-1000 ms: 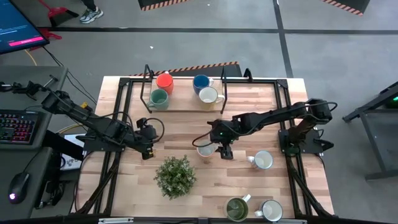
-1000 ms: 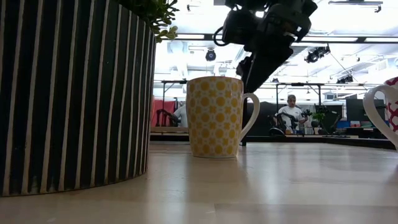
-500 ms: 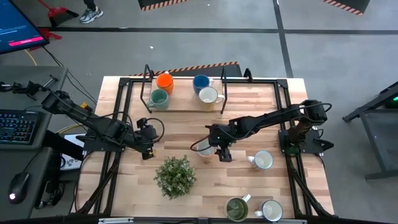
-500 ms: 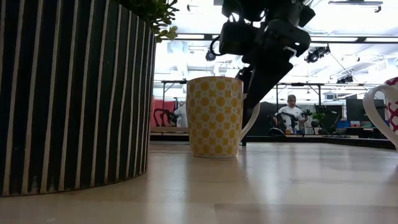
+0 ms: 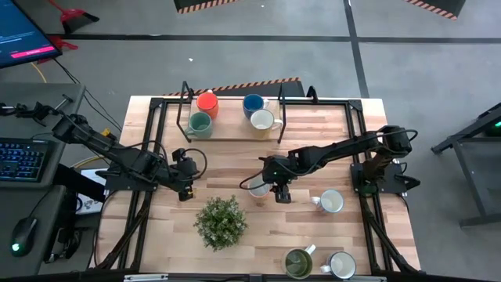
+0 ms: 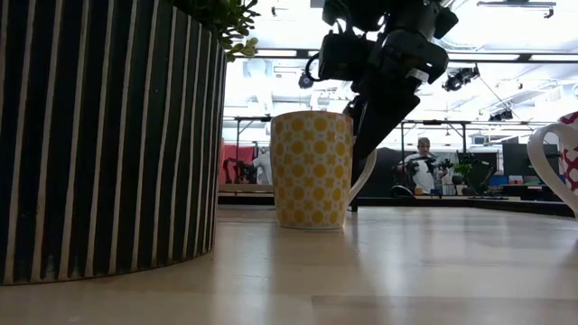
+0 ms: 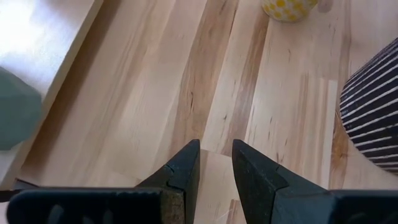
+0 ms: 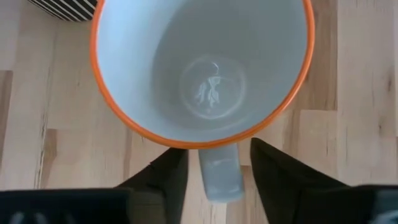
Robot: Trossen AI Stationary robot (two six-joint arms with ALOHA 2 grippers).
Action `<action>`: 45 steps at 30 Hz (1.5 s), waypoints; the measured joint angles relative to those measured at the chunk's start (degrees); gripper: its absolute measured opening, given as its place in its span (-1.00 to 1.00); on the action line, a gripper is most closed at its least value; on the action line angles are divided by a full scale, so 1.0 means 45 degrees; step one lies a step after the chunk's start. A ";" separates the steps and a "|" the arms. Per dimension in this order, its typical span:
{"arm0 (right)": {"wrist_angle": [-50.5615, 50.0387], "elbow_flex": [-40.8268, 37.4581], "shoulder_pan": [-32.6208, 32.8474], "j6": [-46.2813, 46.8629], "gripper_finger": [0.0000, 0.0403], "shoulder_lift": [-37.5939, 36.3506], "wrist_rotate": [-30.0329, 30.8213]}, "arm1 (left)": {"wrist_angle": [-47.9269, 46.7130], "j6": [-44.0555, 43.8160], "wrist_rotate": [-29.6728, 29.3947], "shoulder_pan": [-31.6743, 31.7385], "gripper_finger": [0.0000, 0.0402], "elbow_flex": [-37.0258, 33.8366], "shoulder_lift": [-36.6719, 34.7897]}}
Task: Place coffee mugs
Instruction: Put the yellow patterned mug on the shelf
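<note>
Yellow-dotted mug (image 6: 312, 170), orange rim, white inside, stands upright on the counter (image 5: 235, 157) directly under my right fingers (image 8: 214, 171). Its handle (image 8: 221, 175) points back toward my wrist and sits in the gap between my two right fingers, which are apart, one on each side of the handle. I cannot tell whether either pad touches it. From table height the handle shows on the side where my right arm comes down, and a finger hangs in front of its upper part.

Seen from above, the same mug (image 5: 258, 189) is only partly covered by my right gripper, mid-counter. Just beyond my right fingers, toward the counter's near edge, is the potted plant (image 5: 221, 221) in its black-and-white striped pot (image 6: 108, 135).

Well ahead of my right fingers, on a raised shelf (image 5: 231, 133) at the far side: orange mug (image 5: 207, 102), teal mug (image 5: 200, 124), blue mug (image 5: 253, 103), cream mug (image 5: 262, 121).

Off to the outer side of my right fingers: a white mug (image 5: 331, 202) nearby; farther off at the near edge, an olive-green mug (image 5: 298, 263) just beside another white mug (image 5: 341, 265).

My left fingers (image 7: 216, 163) hang low over bare counter, slightly apart, holding nothing, well apart from the dotted mug.
</note>
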 joint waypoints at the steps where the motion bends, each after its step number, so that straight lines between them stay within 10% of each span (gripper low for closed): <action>1: -0.0009 0.0000 0.0000 0.0039 -0.35 0.0000 -0.0001 | 0.0000 0.0090 0.0002 -0.0002 -0.60 0.0000 0.0001; 8: 0.0083 0.0000 0.0059 0.0600 -0.87 -0.0005 0.0728 | -0.0010 0.0122 0.0002 0.0000 -0.60 0.0000 0.0000; 19: 0.0145 0.0000 0.0160 0.1033 -0.87 -0.0270 0.1587 | -0.0728 -0.0120 -0.0149 -0.0004 -0.60 0.0000 -0.0142; 31: 0.0470 0.0056 -0.0618 0.0541 -0.87 -0.2289 0.3371 | -0.1583 -0.3550 -0.3154 -0.2064 -0.60 -0.1205 -0.2683; 45: -0.3483 0.6991 -0.3541 -0.1092 -0.87 -0.0928 0.3132 | -0.0648 -0.4485 -0.3458 -0.3370 -0.60 -0.2273 -0.3645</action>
